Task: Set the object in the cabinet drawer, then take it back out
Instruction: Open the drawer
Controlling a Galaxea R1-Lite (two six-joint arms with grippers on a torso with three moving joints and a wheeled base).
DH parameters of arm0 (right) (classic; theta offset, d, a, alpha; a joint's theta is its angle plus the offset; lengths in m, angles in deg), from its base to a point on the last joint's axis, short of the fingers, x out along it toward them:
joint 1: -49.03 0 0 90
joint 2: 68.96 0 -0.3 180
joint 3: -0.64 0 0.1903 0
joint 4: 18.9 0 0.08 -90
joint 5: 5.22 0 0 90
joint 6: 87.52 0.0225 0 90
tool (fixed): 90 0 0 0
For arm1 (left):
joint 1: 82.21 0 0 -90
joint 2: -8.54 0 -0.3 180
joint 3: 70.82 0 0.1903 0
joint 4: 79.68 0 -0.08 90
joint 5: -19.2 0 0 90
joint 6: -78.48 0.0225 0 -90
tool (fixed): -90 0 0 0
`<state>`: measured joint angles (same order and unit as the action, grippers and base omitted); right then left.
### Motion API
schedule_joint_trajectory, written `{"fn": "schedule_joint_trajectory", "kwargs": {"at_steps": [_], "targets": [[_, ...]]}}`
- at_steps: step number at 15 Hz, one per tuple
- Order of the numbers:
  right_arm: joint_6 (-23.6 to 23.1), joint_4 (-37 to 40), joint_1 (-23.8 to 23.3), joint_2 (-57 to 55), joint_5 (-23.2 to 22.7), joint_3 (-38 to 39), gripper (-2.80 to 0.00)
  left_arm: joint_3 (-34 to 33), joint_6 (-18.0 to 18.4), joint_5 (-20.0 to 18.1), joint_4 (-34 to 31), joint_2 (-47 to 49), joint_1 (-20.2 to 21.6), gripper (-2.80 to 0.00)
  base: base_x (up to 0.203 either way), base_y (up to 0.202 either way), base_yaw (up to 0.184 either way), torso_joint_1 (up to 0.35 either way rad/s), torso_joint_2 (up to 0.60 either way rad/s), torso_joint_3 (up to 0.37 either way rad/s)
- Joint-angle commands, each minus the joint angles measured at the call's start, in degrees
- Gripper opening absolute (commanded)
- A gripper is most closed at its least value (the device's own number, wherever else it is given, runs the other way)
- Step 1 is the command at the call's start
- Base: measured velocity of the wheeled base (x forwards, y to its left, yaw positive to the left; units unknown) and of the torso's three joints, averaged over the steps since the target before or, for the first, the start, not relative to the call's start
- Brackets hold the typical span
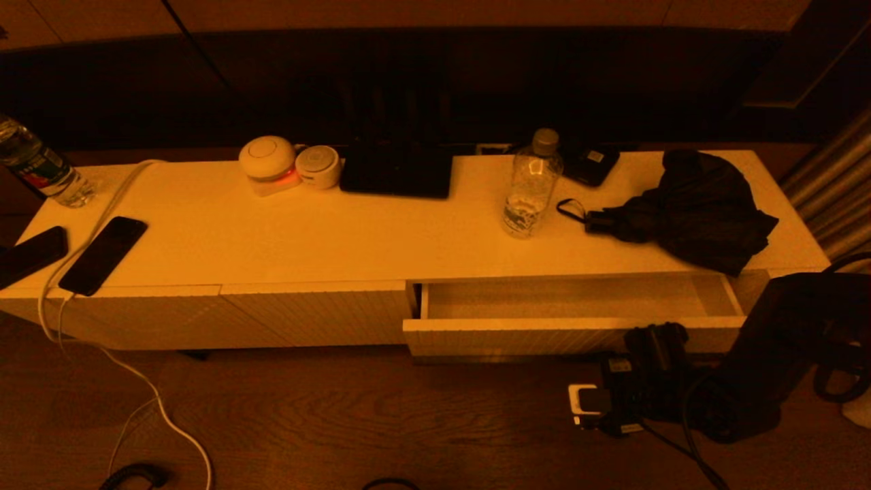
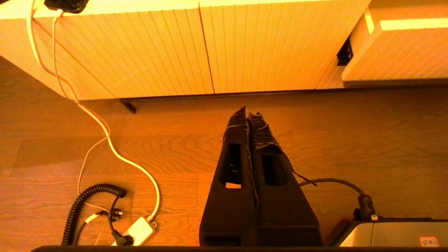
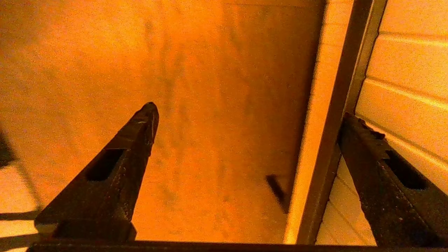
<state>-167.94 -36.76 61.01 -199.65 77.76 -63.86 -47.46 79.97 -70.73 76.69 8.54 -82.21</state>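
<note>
Cabinet drawer point(image 1: 575, 333) pulled out below bottle point(image 1: 531, 185) and umbrella point(image 1: 687, 207); right gripper point(image 3: 245, 115) fingers spread wide, left gripper point(image 2: 249, 113) fingers pressed together near floor point(image 2: 350, 147).

A dim, amber-lit room is seen, the cabinet top point(image 1: 422, 238) being the brightest surface while the wall behind is lost in near-black shadow. The floor point(image 1: 326, 415) is left dull and murky. Dark items at the right are rendered as silhouettes with little detail. In the right wrist view, grain and softness are spread across the floor, and a shadow is cast along its edge. The ribbed fronts point(image 2: 217, 45) are evenly lit.
</note>
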Motion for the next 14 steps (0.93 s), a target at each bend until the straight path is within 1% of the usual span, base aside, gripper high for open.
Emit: {"fn": "schedule_joint_trajectory", "kwargs": {"at_steps": [1, 3, 7, 10, 13, 14], "targets": [[0.2, -0.8, 0.4, 1.9, -0.1, 3.0, 0.0, 0.0, 0.0, 0.0, 0.0, 0.0, 0.0, -2.8, 0.0, 0.0, 0.0, 0.0, 0.0, 0.0], [0.8, -0.7, 0.8, 4.7, -0.1, 8.4, 0.0, 0.0, 0.0, 0.0, 0.0, 0.0, 0.0, -2.8, 0.0, 0.0, 0.0, 0.0, 0.0, 0.0], [1.2, -0.7, 1.0, 11.2, -0.8, 15.9, 0.0, 0.0, 0.0, 0.0, 0.0, 0.0, 0.0, -2.8, 0.0, 0.0, 0.0, 0.0, 0.0, 0.0], [1.5, -0.7, 0.9, 17.7, -0.9, 18.6, 0.0, 0.0, 0.0, 0.0, 0.0, 0.0, 0.0, -2.8, 0.0, 0.0, 0.0, 0.0, 0.0, 0.0], [3.4, 1.0, 1.0, 26.7, -0.9, 20.5, 0.0, 0.0, 0.0, 0.0, 0.0, 0.0, 0.0, -2.8, 0.0, 0.0, 0.0, 0.0, 0.0, 0.0], [3.8, 2.9, 0.9, 30.1, -0.9, 20.8, -2.8, 0.0, 0.0, 0.0, 0.0, 0.0, 0.0, -2.8, 0.0, 0.0, 0.0, 0.0, 0.0, 0.0]]}}
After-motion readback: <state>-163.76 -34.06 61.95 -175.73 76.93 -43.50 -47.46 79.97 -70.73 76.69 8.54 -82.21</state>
